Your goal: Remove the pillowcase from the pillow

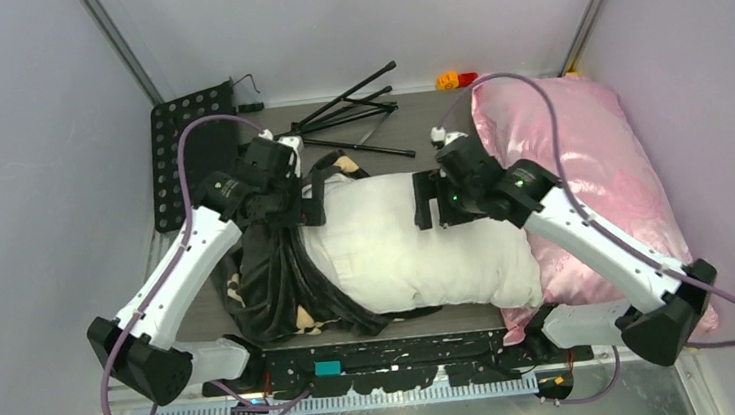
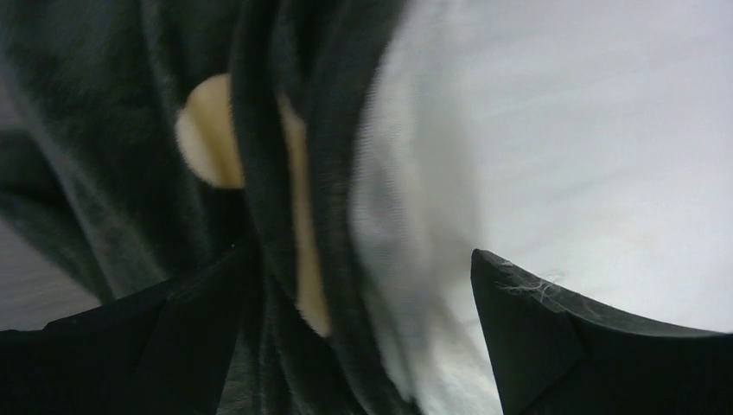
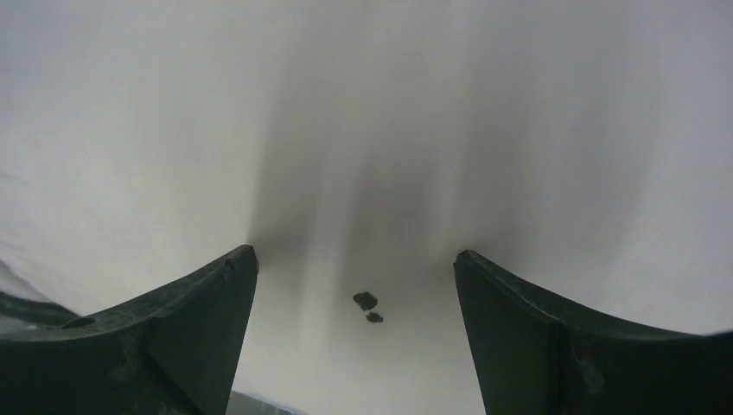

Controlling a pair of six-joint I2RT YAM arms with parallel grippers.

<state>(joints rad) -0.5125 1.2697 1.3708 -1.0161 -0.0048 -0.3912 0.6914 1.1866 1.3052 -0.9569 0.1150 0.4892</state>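
The left end effector gapes wide and empty, astride the bunched edge of the black pillowcase. The right end effector, likewise wide and empty, sits over the white pillow. The pillowcase covers only the pillow's left end on the bench.

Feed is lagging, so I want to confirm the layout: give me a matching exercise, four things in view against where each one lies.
Things:
1. black plush pillowcase with tan flowers
2. plain white stuffed pillow
3. shiny pink satin pillow
4. black folding metal stand

Places:
A. far back, behind the white pillow
B. far right side
C. middle, mostly uncovered
D. bunched over the white pillow's left end

Pairs: 1-D; 2-C; 3-B; 4-A
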